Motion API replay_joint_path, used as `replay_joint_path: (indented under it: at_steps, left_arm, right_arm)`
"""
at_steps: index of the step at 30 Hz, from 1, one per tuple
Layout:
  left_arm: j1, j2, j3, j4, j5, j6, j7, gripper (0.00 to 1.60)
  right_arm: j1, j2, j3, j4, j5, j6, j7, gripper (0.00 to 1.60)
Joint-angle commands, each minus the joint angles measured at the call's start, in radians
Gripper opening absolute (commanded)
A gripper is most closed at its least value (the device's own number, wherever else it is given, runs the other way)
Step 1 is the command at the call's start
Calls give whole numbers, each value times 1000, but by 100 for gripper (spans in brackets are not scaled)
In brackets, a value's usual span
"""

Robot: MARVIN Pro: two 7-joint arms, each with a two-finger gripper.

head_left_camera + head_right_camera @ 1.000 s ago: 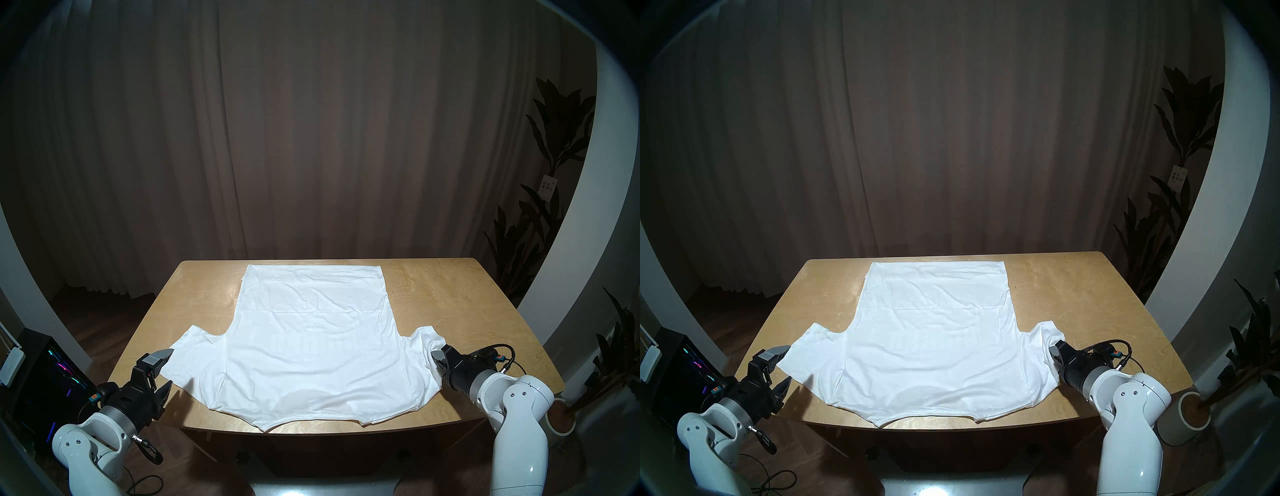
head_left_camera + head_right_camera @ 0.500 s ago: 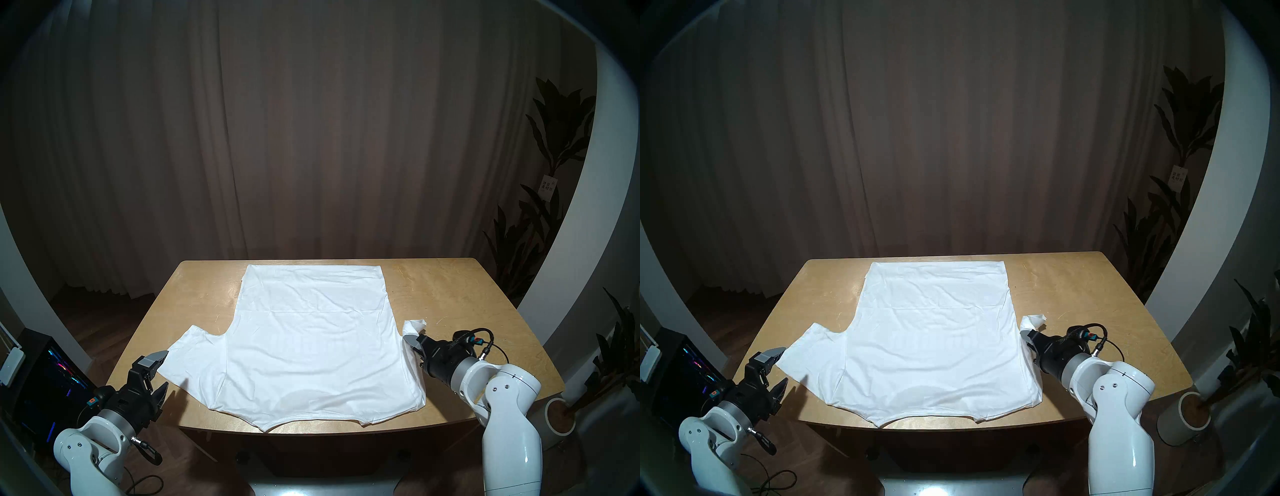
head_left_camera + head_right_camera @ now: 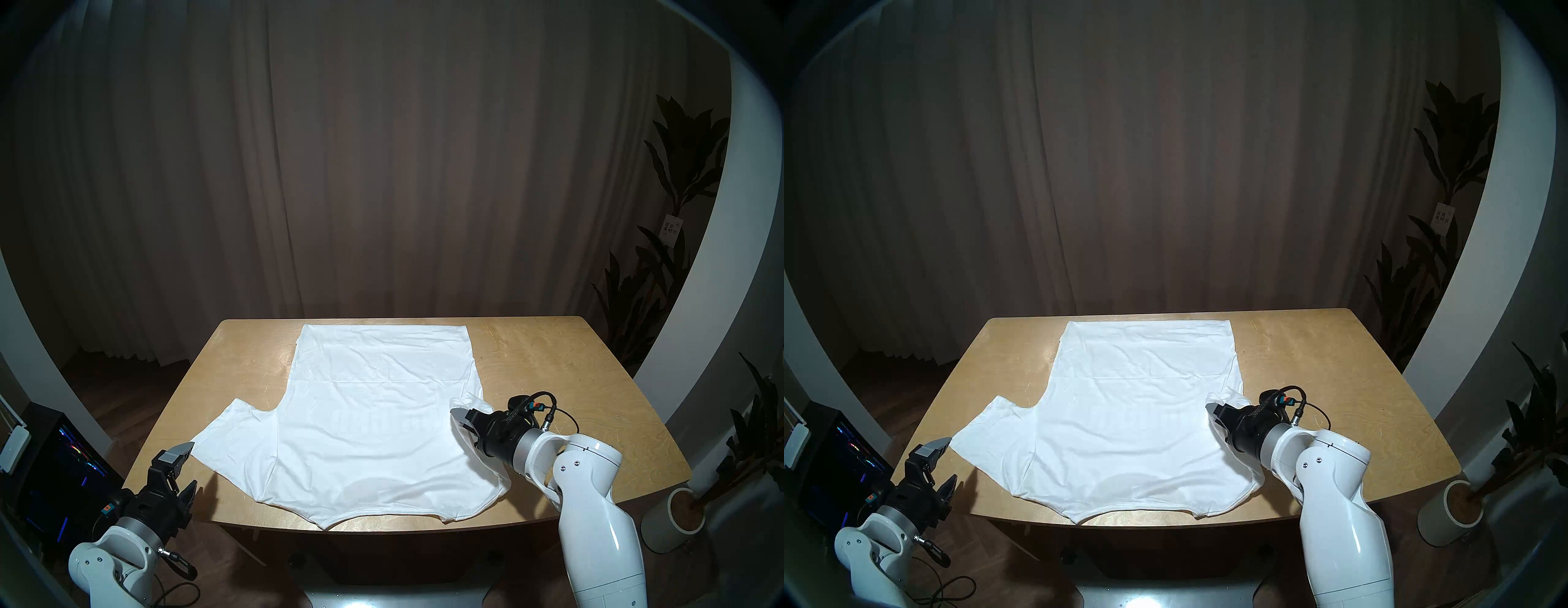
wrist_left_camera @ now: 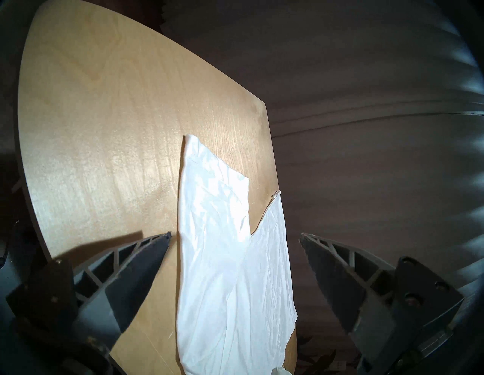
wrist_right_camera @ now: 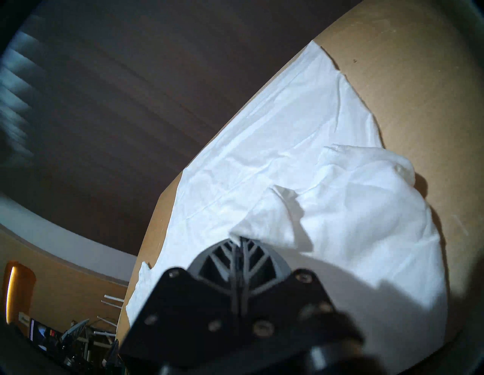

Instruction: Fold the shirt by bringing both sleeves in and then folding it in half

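Note:
The white shirt point(image 3: 373, 441) lies flat on the wooden table point(image 3: 572, 373), collar at the front edge and hem at the back. Its lettering shows only as a faint shadow through the cloth. My right gripper point(image 3: 456, 414) is shut on the right sleeve point(image 3: 469, 401) and holds it lifted over the right side of the body; the pinch also shows in the right wrist view point(image 5: 237, 239). The left sleeve point(image 3: 237, 433) lies spread flat. My left gripper point(image 3: 191, 465) is open and empty, just off that sleeve's outer edge, which shows in the left wrist view point(image 4: 209, 209).
A computer case point(image 3: 63, 467) with coloured lights stands on the floor at the left. A potted plant point(image 3: 679, 518) stands on the floor at the right. A brown curtain hangs behind the table. Bare wood point(image 3: 1335, 361) shows right of the shirt.
My right gripper has moved left and inward, carrying the right sleeve from the table's right side onto the body. My left gripper, still open, has drawn back toward the front left.

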Motion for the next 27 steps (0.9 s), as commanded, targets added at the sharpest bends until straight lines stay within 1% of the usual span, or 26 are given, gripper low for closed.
replay_joint_path:
  at_steps: [1, 2, 4, 6, 7, 8, 14, 15, 17, 22, 25, 27]
  left_arm:
    - [-4, 5, 4, 3, 12, -10, -25, 160]
    - [-5, 5, 5, 4, 16, -12, -27, 160]
    - [-9, 7, 4, 7, 19, -15, -31, 160]
    - [-14, 7, 2, 5, 21, -18, -33, 160]
    - [-16, 9, 1, 6, 21, -19, -34, 160]
    - [-17, 11, 0, 8, 23, -20, -36, 160]
    - [-35, 21, 6, 24, 35, -25, -35, 160]
    - [-37, 22, 8, 28, 38, -26, -37, 160]
    - [-42, 24, 12, 32, 44, -28, -36, 160]
    - [-44, 28, 20, 30, 58, -29, -32, 160]
    - [-43, 37, 31, 20, 88, -36, -31, 160]
    - [-48, 35, 40, 7, 115, -53, -8, 160]
  right_arm:
    - [87, 46, -70, -8, -37, 59, -6, 31]
    - [93, 46, -75, -6, -42, 63, -8, 160]
    - [106, 45, -76, 3, -34, 84, -3, 160]
    - [118, 34, -65, 6, -16, 116, -5, 160]
    - [124, 31, -59, 6, -1, 143, -6, 160]
    - [129, 29, -57, 5, -1, 149, -8, 160]
    - [153, 38, -60, 23, 56, 149, 33, 160]
    - [160, 41, -66, 39, 74, 149, 54, 160]
    - [176, 43, -89, 58, 78, 149, 73, 160]
    - [204, 21, -148, 85, 78, 149, 92, 160]
    - [207, 21, -146, 78, 89, 143, 118, 160]
    - [209, 29, -124, 69, 94, 123, 129, 160]
